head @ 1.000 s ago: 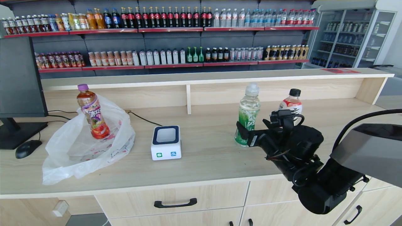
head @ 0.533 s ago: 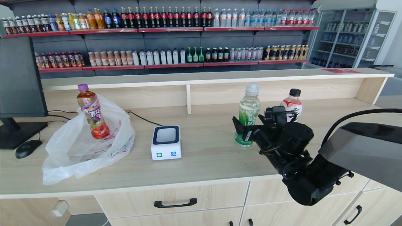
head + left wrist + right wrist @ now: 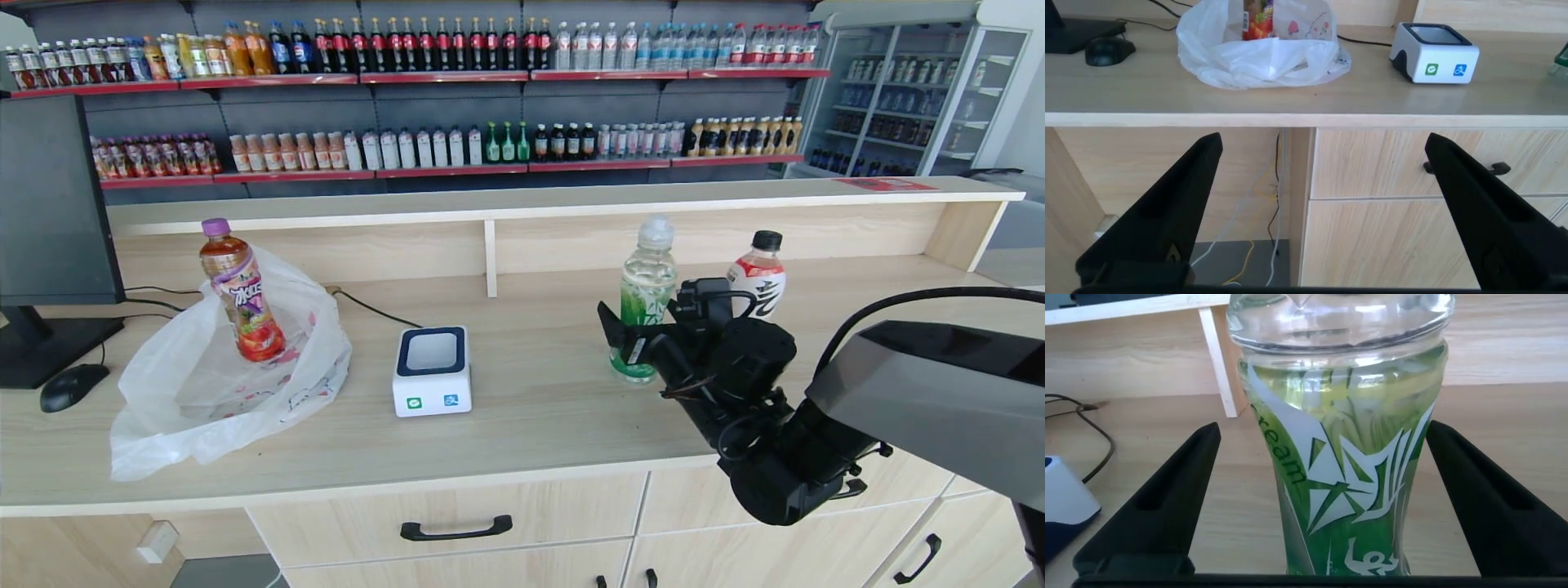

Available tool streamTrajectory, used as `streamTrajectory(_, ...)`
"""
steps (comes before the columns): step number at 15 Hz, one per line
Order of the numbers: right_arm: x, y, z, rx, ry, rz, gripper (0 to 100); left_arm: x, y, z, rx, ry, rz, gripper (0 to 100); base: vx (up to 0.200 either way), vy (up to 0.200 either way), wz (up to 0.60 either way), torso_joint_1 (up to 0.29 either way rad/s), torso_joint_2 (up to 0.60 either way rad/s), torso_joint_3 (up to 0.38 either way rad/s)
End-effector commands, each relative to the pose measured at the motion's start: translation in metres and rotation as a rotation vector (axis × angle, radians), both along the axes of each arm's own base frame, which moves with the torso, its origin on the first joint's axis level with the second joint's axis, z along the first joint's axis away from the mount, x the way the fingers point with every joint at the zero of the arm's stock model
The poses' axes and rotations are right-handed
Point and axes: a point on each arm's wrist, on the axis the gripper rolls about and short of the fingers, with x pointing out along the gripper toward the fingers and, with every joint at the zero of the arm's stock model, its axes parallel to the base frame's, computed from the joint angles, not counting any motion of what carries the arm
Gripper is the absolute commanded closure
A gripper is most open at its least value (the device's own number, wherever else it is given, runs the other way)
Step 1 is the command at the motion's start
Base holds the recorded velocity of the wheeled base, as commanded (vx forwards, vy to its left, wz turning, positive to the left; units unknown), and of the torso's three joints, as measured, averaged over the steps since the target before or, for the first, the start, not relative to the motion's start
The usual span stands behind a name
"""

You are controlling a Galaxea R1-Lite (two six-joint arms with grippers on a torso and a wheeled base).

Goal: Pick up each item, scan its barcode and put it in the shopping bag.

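Observation:
A clear bottle with a green label (image 3: pixel 645 302) stands upright on the wooden counter (image 3: pixel 531 425), right of centre. My right gripper (image 3: pixel 639 339) is open at label height, one finger on each side of the bottle (image 3: pixel 1347 474), which fills the gap between them. A white and red bottle with a black cap (image 3: pixel 759 273) stands just behind to the right. The white scanner (image 3: pixel 431 371) sits mid-counter. On the left, a white plastic shopping bag (image 3: pixel 188 392) holds a purple-capped drink bottle (image 3: pixel 241 294). My left gripper (image 3: pixel 1323 212) is open, below the counter's front edge, facing the drawers.
A black monitor (image 3: pixel 49 204) and a mouse (image 3: pixel 72 385) occupy the far left. A cable (image 3: pixel 375 310) runs behind the scanner. A raised wooden shelf with a divider (image 3: pixel 490 257) backs the counter. Drawers with black handles (image 3: pixel 455 531) lie beneath.
My right arm has moved left and forward, bringing its open fingers around the green-labelled bottle. The bottles, bag and scanner have stayed put.

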Motion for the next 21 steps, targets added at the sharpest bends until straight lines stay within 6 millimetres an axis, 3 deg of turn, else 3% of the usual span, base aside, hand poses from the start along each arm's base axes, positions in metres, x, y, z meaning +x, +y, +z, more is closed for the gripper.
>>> streamTrajectory(1, 0.003, 0.001, -0.002, 0.003, -0.004, 0.002, 0, 0.000, 0.000, 0.000, 0.001, -0.001, -0.001, 0, 0.000, 0.000, 0.00, 0.000, 0.00, 0.000)
streamTrajectory(11, 0.011, -0.002, -0.001, -0.013, -0.029, 0.038, 0, 0.000, 0.000, 0.000, 0.034, 0.002, -0.002, 0, 0.000, 0.000, 0.00, 0.000, 0.00, 0.000)
streamTrajectory(12, 0.011, -0.002, 0.000, -0.010, -0.029, 0.039, 100, 0.000, 0.000, 0.000, 0.034, -0.001, -0.002, 0, 0.000, 0.000, 0.00, 0.000, 0.00, 0.000)
streamTrajectory(21, 0.007, -0.009, 0.011, 0.005, -0.041, 0.030, 100, 0.000, 0.000, 0.000, 0.034, -0.001, -0.002, 0, 0.000, 0.000, 0.00, 0.000, 0.00, 0.000)
